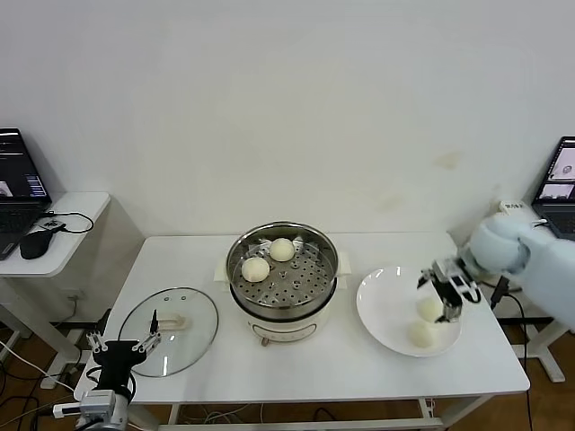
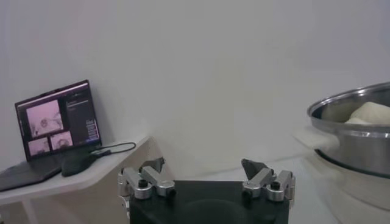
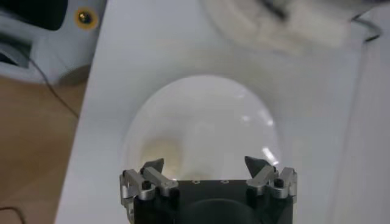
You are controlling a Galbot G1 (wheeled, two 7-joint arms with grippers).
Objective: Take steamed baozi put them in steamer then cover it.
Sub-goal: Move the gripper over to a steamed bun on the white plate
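Note:
The steamer stands mid-table with two baozi in its steel basket, one at the front left and one behind it. Two more baozi lie on the white plate to the right. My right gripper is open and empty, well above the plate at the farther of those two baozi. In the right wrist view the nearer baozi lies by one finger of the open gripper. The glass cover lies flat at the table's front left. My left gripper is open and idle beside it.
The left wrist view shows the open left gripper, the steamer's rim and a laptop on a side table. Another laptop stands at the far right. Cables hang by the table's right edge.

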